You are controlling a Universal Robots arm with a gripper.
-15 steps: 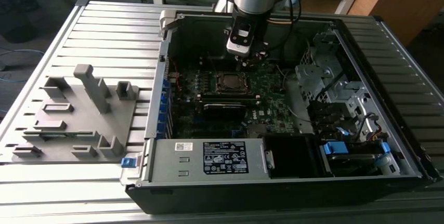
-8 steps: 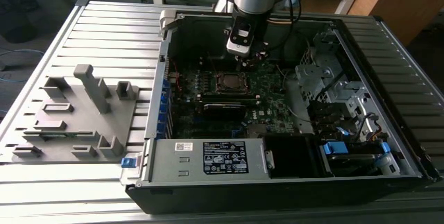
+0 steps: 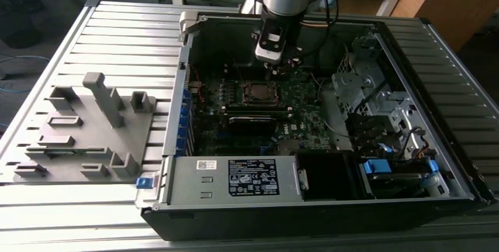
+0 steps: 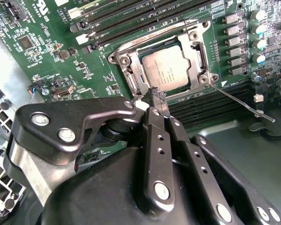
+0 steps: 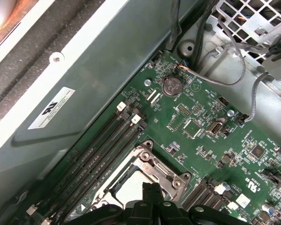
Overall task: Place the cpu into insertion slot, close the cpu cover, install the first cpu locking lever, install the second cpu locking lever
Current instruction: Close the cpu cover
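Note:
In the second wrist view the cpu [image 4: 171,68] lies flat in the insertion slot [image 4: 124,61], its silvery face showing through the window of the cpu cover [image 4: 196,44], which lies down over it. One thin locking lever [image 4: 239,101] sticks out free from the socket's corner, away from the frame. My gripper [image 4: 158,96] is shut, fingertips together and touching or just above the socket's near edge, with nothing visible between them. In the exterior view the gripper [image 3: 276,66] hangs just behind the socket [image 3: 257,92]. The first wrist view shows the cover [image 5: 161,171] and the fingers [image 5: 152,192].
The motherboard [image 3: 300,97] sits inside an open computer case [image 3: 312,205] on a slatted table. Long black memory slots [image 4: 131,21] run beside the socket. Drive cages and cables [image 3: 374,88] fill the exterior view's right. A grey fixture [image 3: 86,129] stands on the exterior view's left.

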